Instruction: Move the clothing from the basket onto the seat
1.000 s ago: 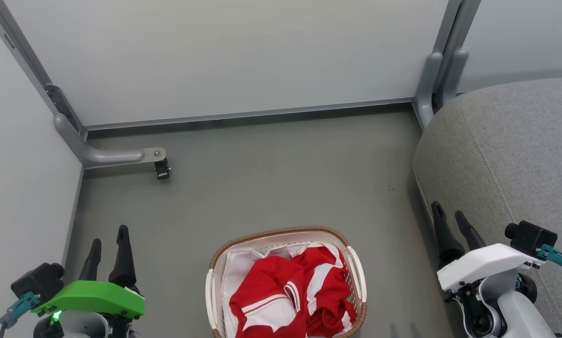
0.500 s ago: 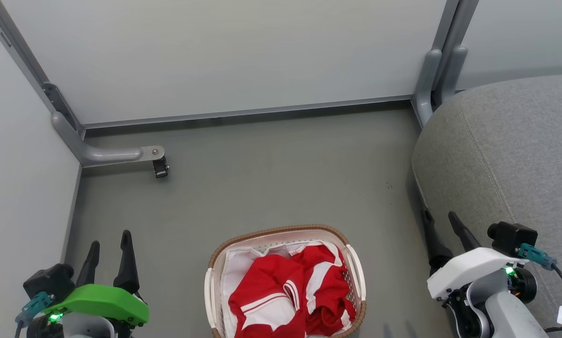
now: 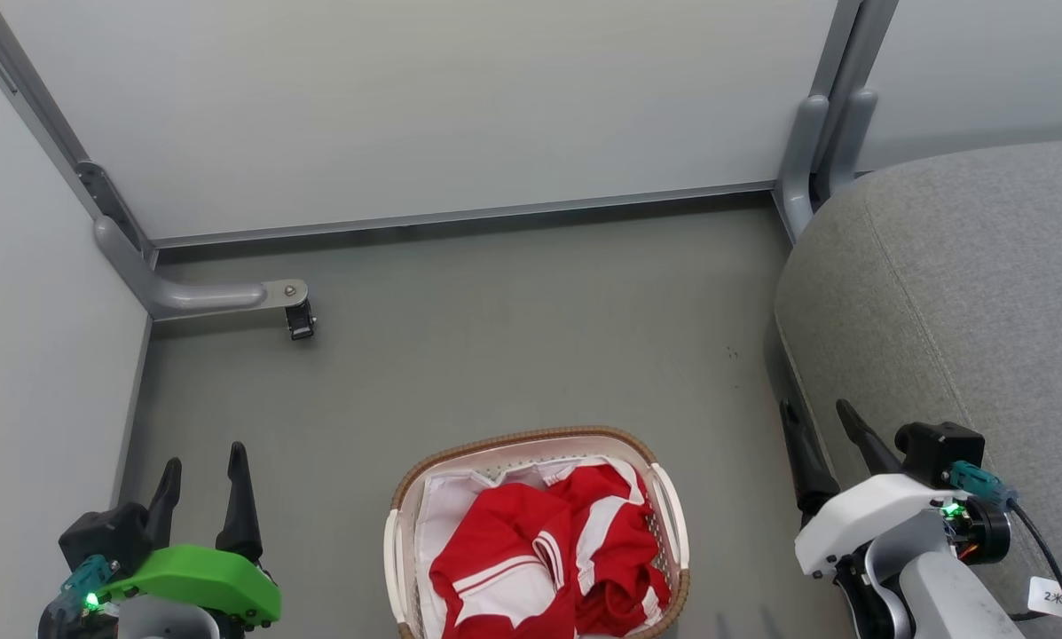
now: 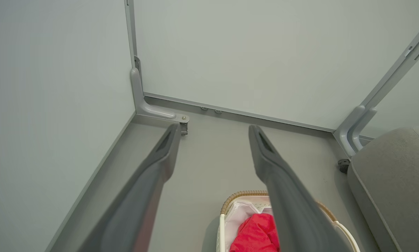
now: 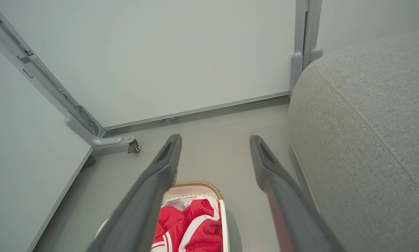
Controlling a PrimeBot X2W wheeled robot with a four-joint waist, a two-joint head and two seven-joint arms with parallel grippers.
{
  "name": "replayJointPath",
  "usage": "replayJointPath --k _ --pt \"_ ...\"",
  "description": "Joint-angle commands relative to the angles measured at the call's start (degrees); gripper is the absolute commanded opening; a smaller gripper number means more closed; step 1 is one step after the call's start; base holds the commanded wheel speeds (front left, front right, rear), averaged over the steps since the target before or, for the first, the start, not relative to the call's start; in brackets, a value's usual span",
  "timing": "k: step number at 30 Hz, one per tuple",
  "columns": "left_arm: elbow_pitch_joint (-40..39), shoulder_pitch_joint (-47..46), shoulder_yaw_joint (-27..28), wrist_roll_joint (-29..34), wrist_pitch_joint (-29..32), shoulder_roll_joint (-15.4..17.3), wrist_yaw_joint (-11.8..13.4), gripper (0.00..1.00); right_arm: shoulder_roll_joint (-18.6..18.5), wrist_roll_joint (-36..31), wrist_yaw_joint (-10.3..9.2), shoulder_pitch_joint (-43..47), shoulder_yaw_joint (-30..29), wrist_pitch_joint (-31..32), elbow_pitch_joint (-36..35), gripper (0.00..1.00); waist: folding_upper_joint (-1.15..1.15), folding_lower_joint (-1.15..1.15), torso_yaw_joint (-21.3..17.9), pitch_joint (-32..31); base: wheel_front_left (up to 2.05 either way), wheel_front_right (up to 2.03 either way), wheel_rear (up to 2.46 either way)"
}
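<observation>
The left tool (image 4: 213,127) hides some basket (image 4: 222,227), perhaps clothing (image 4: 255,234) too.

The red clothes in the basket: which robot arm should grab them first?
Probably the right. The right gripper is open, empty and a little nearer the basket than the left gripper, and it sits beside the seat where the clothing must go. The left gripper is open too, but farther from the seat.
</observation>
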Motion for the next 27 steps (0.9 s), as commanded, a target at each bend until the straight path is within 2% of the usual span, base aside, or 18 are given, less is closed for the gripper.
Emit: replayJointPath --k 1,27 --pt "-0.12 -0.10 0.21 1.36 -0.59 0.11 -0.23 1.00 -0.19 -1.50 0.02 -0.78 0.07 -0.59 -0.09 1.00 0.00 0.00 0.01 0.02 0.00 0.00 0.00" --pt "2.74 1.03 -0.54 8.46 -3.57 -0.11 -0.24 1.00 0.88 -10.21 0.01 -1.42 -0.95 -3.57 3.37 1.00 0.00 0.00 -0.11 -0.32 0.00 0.00 0.00"
